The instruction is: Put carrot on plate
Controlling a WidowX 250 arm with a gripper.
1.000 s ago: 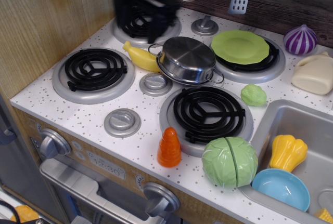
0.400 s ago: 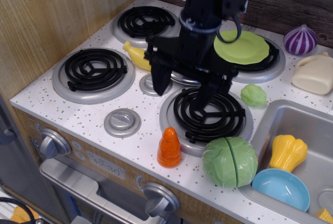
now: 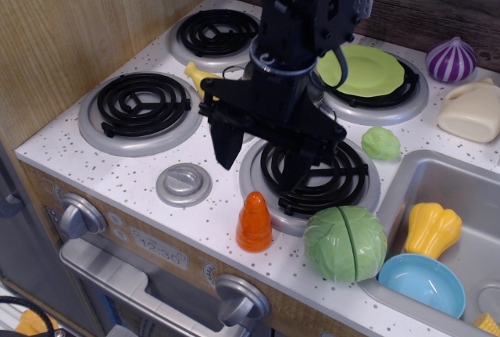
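Observation:
The carrot (image 3: 255, 223), a small glossy orange ridged cone, stands upright on the white counter near the front edge, left of the front right burner. My gripper (image 3: 260, 159) is open, its two black fingers pointing down, just above and slightly behind the carrot, apart from it and holding nothing. The lime-green plate (image 3: 367, 69) lies on the back right burner, partly hidden by my arm.
A green cabbage (image 3: 344, 243) sits right of the carrot. A small green toy (image 3: 380, 142), purple onion (image 3: 451, 59) and cream jug (image 3: 472, 112) lie at right. The sink (image 3: 437, 188) holds a yellow squash (image 3: 432, 229) and a blue bowl (image 3: 422, 284). A yellow banana-like toy (image 3: 200, 77) lies behind my arm.
My arm has swung from the back left burner forward and down over the steel pan, toward the carrot. The fingers now hang just above it. The carrot has not moved.

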